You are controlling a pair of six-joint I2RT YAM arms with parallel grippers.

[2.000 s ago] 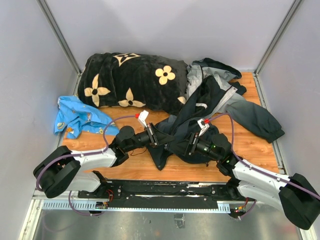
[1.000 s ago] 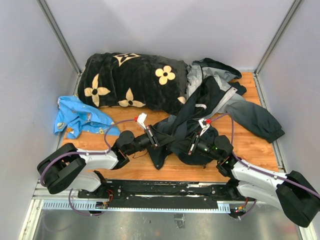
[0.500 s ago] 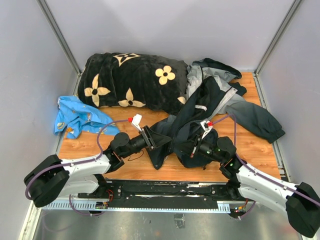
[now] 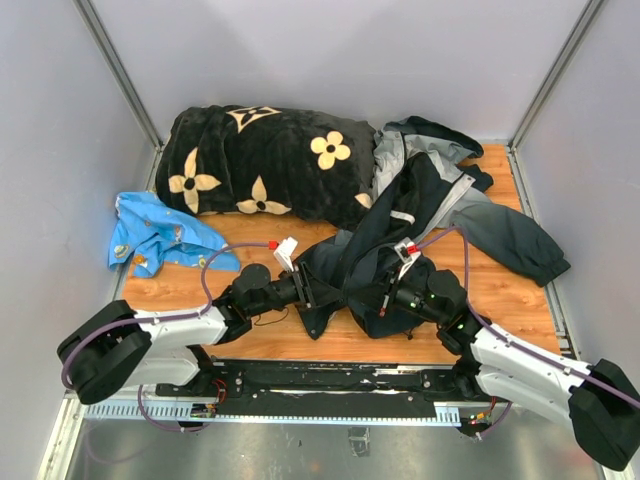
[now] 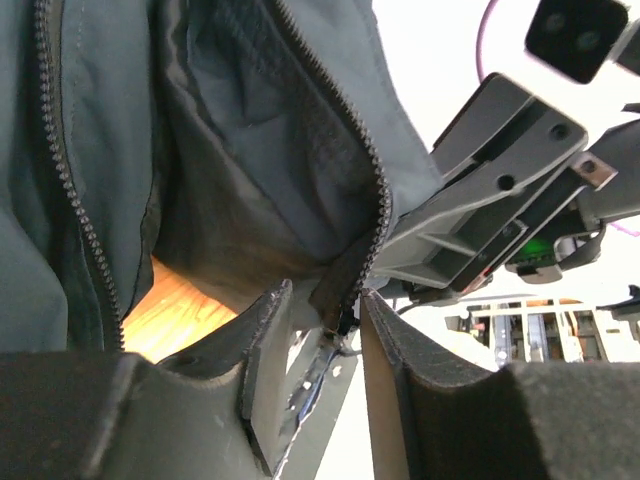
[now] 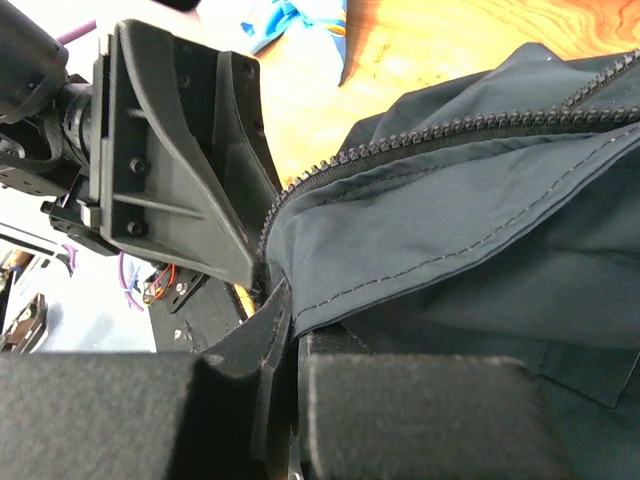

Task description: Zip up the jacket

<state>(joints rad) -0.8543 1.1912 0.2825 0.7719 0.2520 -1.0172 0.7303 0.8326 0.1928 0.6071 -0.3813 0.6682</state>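
Note:
The dark navy and grey jacket (image 4: 430, 200) lies crumpled on the right half of the wooden table (image 4: 505, 295), its front unzipped. My left gripper (image 4: 305, 285) meets the jacket's lower front edge from the left. Its jaws stand apart in the left wrist view, and the bottom end of one zipper track (image 5: 372, 215) hangs between the fingertips of the left gripper (image 5: 327, 292), not clamped. My right gripper (image 6: 290, 300) is shut on the same front edge of the jacket (image 6: 450, 200), just below its zipper teeth (image 6: 420, 130). The two grippers nearly touch.
A black plush blanket (image 4: 260, 160) with cream flowers fills the back left. A small blue patterned cloth (image 4: 160, 235) lies at the left edge. Grey walls close in on both sides and behind.
My left gripper went from shut to open, pulled back to the left, then came in again to the jacket's edge. The right gripper closed fully on the fabric and shifted slightly.

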